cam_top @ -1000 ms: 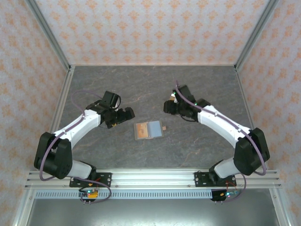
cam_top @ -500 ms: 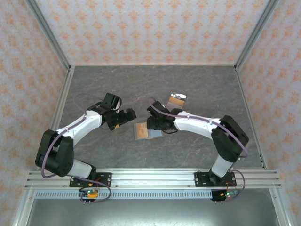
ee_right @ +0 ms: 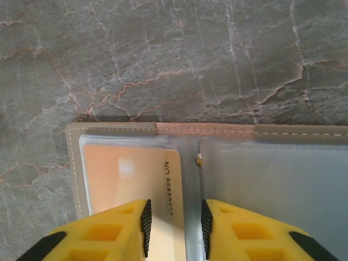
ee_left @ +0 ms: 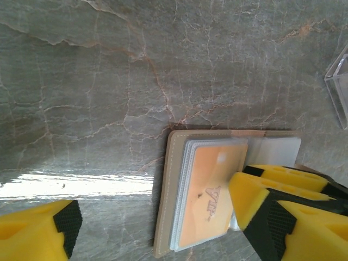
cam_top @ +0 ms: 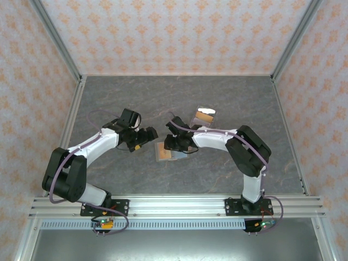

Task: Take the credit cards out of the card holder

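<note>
The card holder (cam_top: 163,155) lies open on the table, with a taupe rim (ee_left: 163,196) and clear sleeves inside. An orange credit card (ee_left: 209,196) sits in its left half. In the right wrist view the card's (ee_right: 119,174) pale numbered edge sticks out of the sleeve toward the fold. My right gripper (cam_top: 173,144) is down over the holder. Its jaws (ee_right: 174,228) stand a narrow gap apart, straddling that exposed edge. My left gripper (cam_top: 148,136) is wide open beside the holder's left side (ee_left: 155,209).
A glossy clear piece with tan inside (cam_top: 204,115) lies behind the holder; its corner shows in the left wrist view (ee_left: 340,87). Grey marble tabletop (cam_top: 228,163) surrounds the holder. Patterned walls and metal posts enclose the workspace.
The right arm swung from the back right down onto the card holder, leaving the clear piece on the table behind. The left gripper edged slightly toward the holder.
</note>
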### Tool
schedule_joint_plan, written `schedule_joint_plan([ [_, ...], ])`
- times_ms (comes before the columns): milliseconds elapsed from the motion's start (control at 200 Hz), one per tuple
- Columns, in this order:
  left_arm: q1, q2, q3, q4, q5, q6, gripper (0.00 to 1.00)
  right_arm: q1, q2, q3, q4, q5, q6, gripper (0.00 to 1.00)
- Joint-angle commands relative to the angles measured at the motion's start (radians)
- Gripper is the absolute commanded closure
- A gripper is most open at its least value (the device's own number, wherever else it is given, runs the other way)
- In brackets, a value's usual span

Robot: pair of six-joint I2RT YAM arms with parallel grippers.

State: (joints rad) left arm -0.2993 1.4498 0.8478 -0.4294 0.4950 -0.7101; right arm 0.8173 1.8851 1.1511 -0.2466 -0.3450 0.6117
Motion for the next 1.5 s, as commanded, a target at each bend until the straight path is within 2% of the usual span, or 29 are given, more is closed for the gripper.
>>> schedule_joint_plan([
  [0,-0.011,-0.002,-0.014,0.025,0.020,-0.004,0.14,-0.004,0.011,0.013,0.013,-0.008,0.013,0.72],
  [180,-0.037,0.009,-0.015,0.049,0.030,-0.021,0.27,-0.013,0.013,-0.013,0.026,-0.015,0.020,0.80],
  [255,-0.054,0.020,-0.014,0.065,0.033,-0.034,0.30,-0.017,0.010,-0.023,0.028,-0.016,0.019,0.82],
  [611,-0.131,0.139,0.020,0.127,0.042,-0.066,0.65,-0.027,0.000,-0.039,0.030,-0.013,0.022,0.85],
  [891,-0.138,0.188,0.028,0.113,0.013,-0.058,0.67,-0.036,-0.017,-0.059,0.051,-0.019,0.023,0.84],
  [1116,-0.138,0.193,0.030,0.119,0.019,-0.057,0.77,-0.044,-0.024,-0.078,0.080,-0.042,0.034,0.84],
  [1331,-0.138,0.209,0.033,0.118,0.019,-0.049,0.86,-0.068,-0.051,-0.137,0.201,-0.130,0.062,0.83],
  [1496,-0.138,0.229,0.023,0.112,0.012,-0.033,0.89,-0.088,-0.063,-0.202,0.331,-0.203,0.099,0.83],
])
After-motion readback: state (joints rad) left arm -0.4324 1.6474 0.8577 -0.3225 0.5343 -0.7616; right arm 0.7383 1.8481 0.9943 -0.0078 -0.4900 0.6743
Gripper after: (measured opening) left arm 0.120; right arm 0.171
